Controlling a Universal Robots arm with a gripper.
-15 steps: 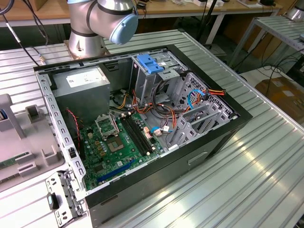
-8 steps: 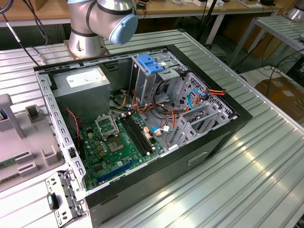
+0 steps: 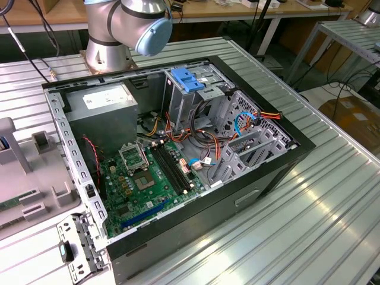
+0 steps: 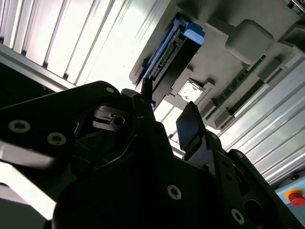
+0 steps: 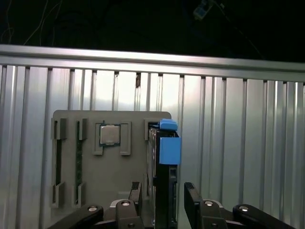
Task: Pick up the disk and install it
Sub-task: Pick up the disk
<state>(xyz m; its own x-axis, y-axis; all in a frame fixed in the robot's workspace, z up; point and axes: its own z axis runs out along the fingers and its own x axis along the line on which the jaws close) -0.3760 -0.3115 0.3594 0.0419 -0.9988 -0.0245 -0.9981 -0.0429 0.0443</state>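
The disk (image 5: 164,148) stands on edge in a slot of a grey holder tray (image 5: 109,176), its bright blue carrier end (image 5: 169,149) pointing away from the gripper. My gripper (image 5: 163,193) hangs just above it, open, with one finger (image 5: 135,192) on each side of the disk and a small gap to each. In the second wrist view the disk (image 4: 172,51) lies beyond the gripper (image 4: 167,112), and both dark fingers (image 4: 190,125) are apart from it. In the exterior view the open computer case (image 3: 178,148) lies on the ribbed metal table.
The tray also holds a processor chip (image 5: 110,134) and memory sticks (image 5: 78,162). A fixed blue bracket (image 3: 187,78) tops the case's drive cage. The arm's base (image 3: 110,41) stands behind the case. The tray (image 3: 24,196) sits at the exterior view's left. A red button (image 4: 294,196) is nearby.
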